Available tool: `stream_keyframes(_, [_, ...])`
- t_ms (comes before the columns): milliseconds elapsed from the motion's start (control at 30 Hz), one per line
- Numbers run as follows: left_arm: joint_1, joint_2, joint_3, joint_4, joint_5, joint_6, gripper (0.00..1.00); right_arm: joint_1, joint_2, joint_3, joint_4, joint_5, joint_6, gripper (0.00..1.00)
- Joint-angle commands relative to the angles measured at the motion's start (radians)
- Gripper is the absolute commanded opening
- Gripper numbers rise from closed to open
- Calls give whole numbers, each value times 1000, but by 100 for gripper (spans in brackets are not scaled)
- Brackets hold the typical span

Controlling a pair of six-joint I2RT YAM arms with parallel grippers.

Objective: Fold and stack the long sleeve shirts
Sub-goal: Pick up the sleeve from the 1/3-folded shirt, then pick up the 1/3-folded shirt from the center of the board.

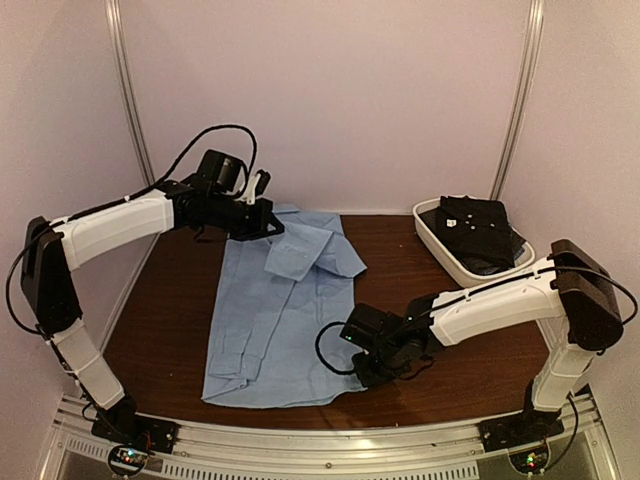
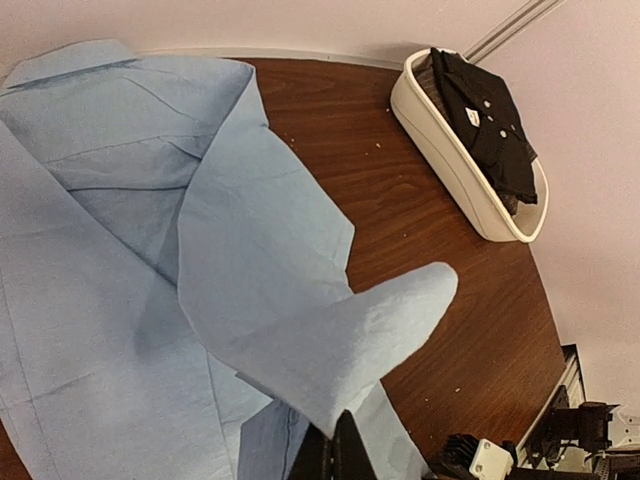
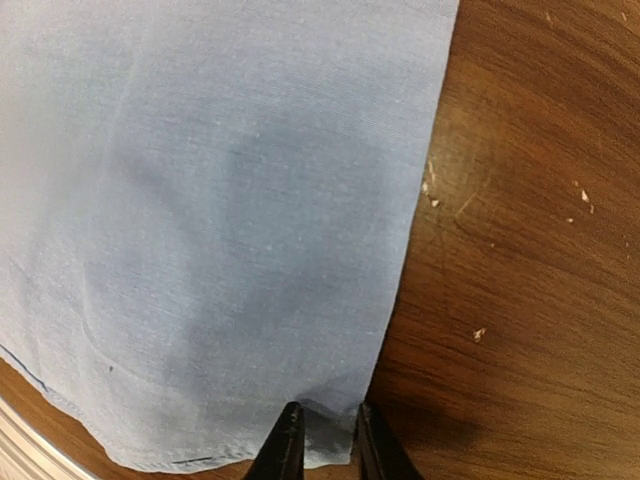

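Note:
A light blue long sleeve shirt (image 1: pixel 275 320) lies spread on the brown table (image 1: pixel 440 370), collar at the far end. My left gripper (image 1: pixel 258 226) is over the shirt's far part, near the collar. In the left wrist view it (image 2: pixel 340 432) is shut on a raised fold of the blue cloth (image 2: pixel 300 320). My right gripper (image 1: pixel 357 368) is low at the shirt's near right corner. In the right wrist view its jaws (image 3: pixel 322 440) stand a narrow gap apart, straddling the puckered hem corner of the shirt (image 3: pixel 220 220).
A white oval tub (image 1: pixel 437 243) stands at the back right, holding a folded dark shirt (image 1: pixel 478 225). It also shows in the left wrist view (image 2: pixel 450 165). Pale walls close in the table on three sides. A metal rail runs along the near edge.

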Motion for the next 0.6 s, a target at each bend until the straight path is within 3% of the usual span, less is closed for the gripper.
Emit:
stream_keyframes(0, [10, 21, 59, -3, -23, 22, 0, 23, 63, -4, -37, 0, 5, 15])
stream_keyframes(200, [33, 51, 129, -12, -20, 38, 0, 5, 42, -48, -37, 14, 5, 0])
stream_keyframes(567, [66, 158, 329, -28, -8, 68, 0, -164, -145, -231, -11, 91, 8, 0])
